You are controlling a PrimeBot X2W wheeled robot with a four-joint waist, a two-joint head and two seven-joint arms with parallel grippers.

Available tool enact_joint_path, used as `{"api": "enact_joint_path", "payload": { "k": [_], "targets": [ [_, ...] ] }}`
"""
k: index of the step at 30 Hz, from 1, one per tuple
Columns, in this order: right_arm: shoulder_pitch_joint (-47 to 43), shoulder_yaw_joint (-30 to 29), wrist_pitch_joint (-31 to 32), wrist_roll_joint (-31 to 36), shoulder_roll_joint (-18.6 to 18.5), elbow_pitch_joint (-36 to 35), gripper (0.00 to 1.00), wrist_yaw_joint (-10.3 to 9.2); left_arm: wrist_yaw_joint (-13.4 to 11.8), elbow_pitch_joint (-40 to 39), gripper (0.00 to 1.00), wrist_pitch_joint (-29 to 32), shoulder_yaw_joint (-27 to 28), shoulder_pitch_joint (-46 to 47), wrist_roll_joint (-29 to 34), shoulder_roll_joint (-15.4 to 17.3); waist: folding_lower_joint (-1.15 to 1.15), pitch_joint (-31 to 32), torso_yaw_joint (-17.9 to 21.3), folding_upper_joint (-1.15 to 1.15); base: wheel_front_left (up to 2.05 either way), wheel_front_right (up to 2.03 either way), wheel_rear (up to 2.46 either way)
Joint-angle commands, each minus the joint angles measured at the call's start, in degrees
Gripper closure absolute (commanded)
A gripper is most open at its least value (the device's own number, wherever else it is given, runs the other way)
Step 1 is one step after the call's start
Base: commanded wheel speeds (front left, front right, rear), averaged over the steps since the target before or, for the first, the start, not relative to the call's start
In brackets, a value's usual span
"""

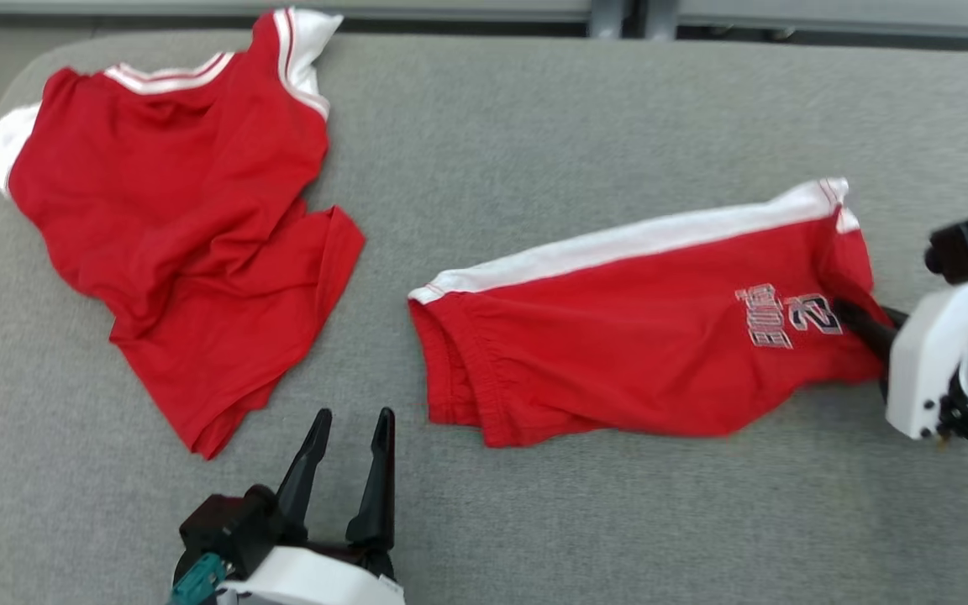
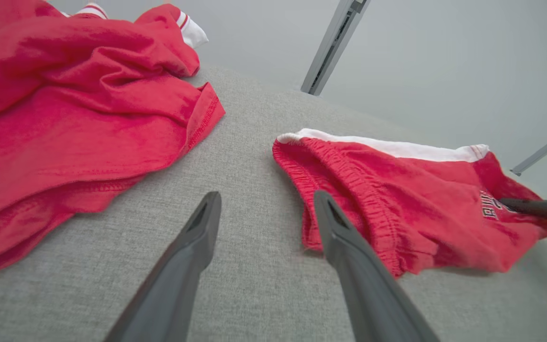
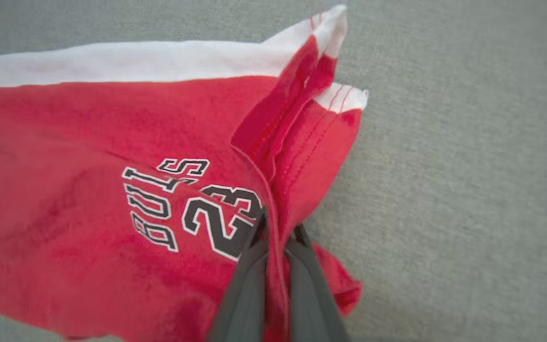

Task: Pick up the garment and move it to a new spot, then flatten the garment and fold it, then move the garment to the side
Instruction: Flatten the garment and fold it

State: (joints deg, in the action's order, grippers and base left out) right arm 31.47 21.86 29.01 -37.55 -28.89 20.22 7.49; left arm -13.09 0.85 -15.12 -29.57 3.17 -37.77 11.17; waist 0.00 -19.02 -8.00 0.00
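Note:
The garment [image 1: 635, 344] is a pair of red shorts with a white side stripe and black "23" lettering, lying folded flat on the grey padded surface [image 1: 534, 126] at centre right. My right gripper [image 1: 849, 313] comes in from the right edge, shut on a pinched fold of the garment's leg hem [image 3: 297, 142] beside the number. In the right wrist view the right gripper [image 3: 278, 223] has red cloth squeezed between its fingers. My left gripper [image 1: 354, 416] stands open low in the middle, just left of the garment's elastic waistband [image 2: 349, 190], touching nothing.
A second red garment, a crumpled jersey [image 1: 173, 210] with white trim, lies at the far left, also seen in the left wrist view [image 2: 64, 104]. Bare grey surface lies between the two garments and along the front. A metal frame [image 2: 330, 47] runs behind the far edge.

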Motion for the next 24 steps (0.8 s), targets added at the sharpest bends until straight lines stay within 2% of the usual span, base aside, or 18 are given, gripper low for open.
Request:
{"api": "enact_joint_path", "payload": {
  "k": [1, 4, 10, 13, 18, 21, 24],
  "targets": [
    [-3.35, -1.9, -0.52, -1.11, -1.18, -0.42, 1.0, 0.0, 0.39, 0.0, 0.0, -0.04, 0.32, -1.43, 0.72, 0.98, 0.0, 4.73, 3.76, 0.0, 0.0, 0.0, 0.0],
    [-7.38, -5.61, -0.86, -2.32, -1.88, -0.68, 1.0, 0.0, 0.31, -0.59, 0.0, -0.03, 0.3, -2.55, 1.28, 2.34, 0.0, 6.14, 4.89, 0.0, 0.0, 0.0, 0.0],
    [-11.63, -12.24, -1.49, -3.95, 0.2, 2.25, 1.0, 0.0, 0.19, -1.41, 0.0, -0.02, 1.18, -5.16, 2.18, 3.74, 0.0, 7.15, 6.45, 0.0, 0.0, 0.0, 0.0],
    [-12.66, -16.72, -2.58, -2.36, -0.78, 6.2, 1.0, 0.0, 0.57, -1.38, 0.0, -0.03, 1.23, -6.69, 3.28, 3.62, 0.0, 7.69, 6.5, 0.0, 0.0, 0.0, 0.0],
    [-13.5, -24.51, -4.11, -0.39, -3.54, 10.48, 1.0, 0.0, 1.72, -1.63, 0.0, -0.02, 2.21, -8.94, 4.73, 1.42, 0.0, 9.21, 5.26, 0.0, 0.0, 0.0, 0.0],
    [-13.61, -26.26, -3.41, -0.54, -5.0, 7.56, 1.0, 0.0, 2.83, -1.2, 0.0, -0.03, 2.76, -9.92, 5.68, -0.27, 0.0, 9.82, 4.67, 0.0, 0.0, 0.0, 0.0],
    [-14.01, -25.59, -1.69, -1.71, -4.68, 1.24, 1.0, 0.0, 4.07, -0.43, 0.0, -0.03, 3.3, -10.85, 6.59, -1.89, 0.0, 10.48, 4.36, 0.0, 0.0, 0.0, 0.0]
  ]
}}
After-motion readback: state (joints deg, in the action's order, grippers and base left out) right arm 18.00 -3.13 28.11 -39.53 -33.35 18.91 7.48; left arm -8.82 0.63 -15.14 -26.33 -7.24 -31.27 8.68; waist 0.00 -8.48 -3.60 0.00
